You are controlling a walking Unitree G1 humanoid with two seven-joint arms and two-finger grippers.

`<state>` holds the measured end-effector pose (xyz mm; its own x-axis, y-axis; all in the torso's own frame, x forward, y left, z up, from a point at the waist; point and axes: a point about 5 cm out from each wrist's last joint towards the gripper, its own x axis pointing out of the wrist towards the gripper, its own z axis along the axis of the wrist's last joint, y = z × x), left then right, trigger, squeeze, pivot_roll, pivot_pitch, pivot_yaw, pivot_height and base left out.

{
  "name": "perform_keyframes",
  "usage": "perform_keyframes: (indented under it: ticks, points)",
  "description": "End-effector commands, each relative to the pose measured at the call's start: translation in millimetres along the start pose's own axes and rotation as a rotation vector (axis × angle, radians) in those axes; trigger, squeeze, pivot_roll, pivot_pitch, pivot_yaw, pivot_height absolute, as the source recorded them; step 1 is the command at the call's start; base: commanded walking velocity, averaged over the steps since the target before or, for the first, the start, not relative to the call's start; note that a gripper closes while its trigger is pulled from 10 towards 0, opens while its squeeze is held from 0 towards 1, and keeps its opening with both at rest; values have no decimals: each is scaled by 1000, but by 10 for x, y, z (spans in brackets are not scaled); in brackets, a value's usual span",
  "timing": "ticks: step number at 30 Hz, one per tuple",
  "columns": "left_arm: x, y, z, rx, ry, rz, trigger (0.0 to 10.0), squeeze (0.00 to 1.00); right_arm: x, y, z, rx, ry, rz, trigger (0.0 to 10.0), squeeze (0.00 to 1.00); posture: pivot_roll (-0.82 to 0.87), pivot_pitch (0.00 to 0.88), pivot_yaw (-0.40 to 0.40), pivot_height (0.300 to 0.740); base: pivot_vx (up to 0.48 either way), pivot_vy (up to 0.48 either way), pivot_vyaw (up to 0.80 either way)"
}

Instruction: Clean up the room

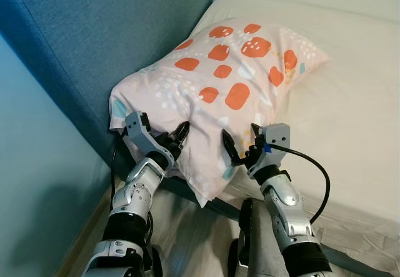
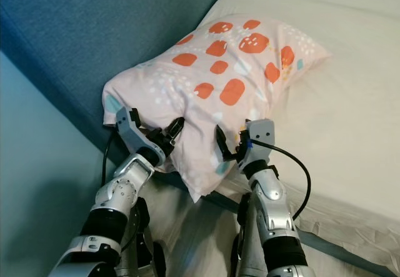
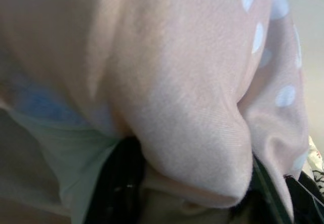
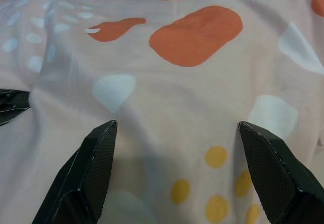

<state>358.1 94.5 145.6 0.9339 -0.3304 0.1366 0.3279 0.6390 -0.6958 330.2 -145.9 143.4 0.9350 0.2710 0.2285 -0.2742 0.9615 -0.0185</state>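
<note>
A pink pillow (image 1: 231, 77) with orange patches and white dots lies at the head of the bed (image 1: 350, 120), leaning on the blue headboard (image 1: 94, 33). Its near corner hangs over the bed's edge. My left gripper (image 1: 178, 136) presses into the pillow's near left side. In the left wrist view the pillow's fabric (image 3: 177, 82) bulges between the two spread fingers (image 3: 119, 188). My right gripper (image 1: 240, 149) is open at the pillow's near edge, and its fingertips (image 4: 93, 163) rest close to the cloth with nothing pinched.
The cream sheet of the bed stretches to the right. A pale blue wall (image 1: 31, 183) stands at the left, close to the headboard. Light floor (image 1: 187, 233) runs beside the bed under my arms. A black cable (image 1: 319, 177) loops off my right wrist.
</note>
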Motion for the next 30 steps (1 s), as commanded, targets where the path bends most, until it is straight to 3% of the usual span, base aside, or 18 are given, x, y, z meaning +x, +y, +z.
perform_keyframes:
  ticks: [1, 9, 11, 14, 18, 21, 23, 25, 26, 30]
  points:
    - [8, -9, -54, -16, 12, -9, 0, 0, -31, -6, -50, 16, 23, -8, 10000, 0, 66, 326, 4, 541, 0, 0, 0]
    - [-6, 31, -45, -15, 2, -7, 0, 0, -9, -115, -42, 50, 30, -76, 10000, 0, 67, 329, 1, 541, 0, 0, 0]
    - [-58, 65, 2, -15, -2, -15, 0, 0, 49, -281, -41, 88, 46, -172, 10000, 0, 69, 332, 4, 541, 0, 0, 0]
    - [-84, 77, 24, -15, -4, -18, 0, 0, 70, -340, -37, 100, 51, -204, 10000, 0, 69, 332, 4, 541, 0, 0, 0]
    - [-310, 137, 114, -26, -7, -34, 0, 0, 151, -572, -18, 166, 75, -299, 10000, 0, 86, 335, 5, 541, 0, 0, 0]
    - [-310, 137, 114, -26, -7, -34, 0, 0, 151, -572, -18, 166, 75, -299, 10000, 0, 86, 335, 5, 541, 0, 0, 0]
    - [-542, 107, 128, -59, 21, -66, 0, 0, 206, -757, -53, 307, 118, -364, 10000, 0, 112, 346, 7, 541, 0, 0, 0]
    - [-542, 107, 128, -59, 21, -66, 0, 0, 206, -757, -53, 307, 118, -364, 10000, 0, 112, 346, 7, 541, 0, 0, 0]
    - [-636, 69, 114, -74, 40, -84, 0, 0, 238, -802, -58, 374, 128, -375, 10000, 1000, 114, 346, 7, 541, 0, 0, 0]
    - [-801, -47, 29, -115, 90, -123, 0, 0, 375, -780, 3, 461, 123, -336, 10000, 1000, 137, 349, 6, 541, 0, 0, 0]
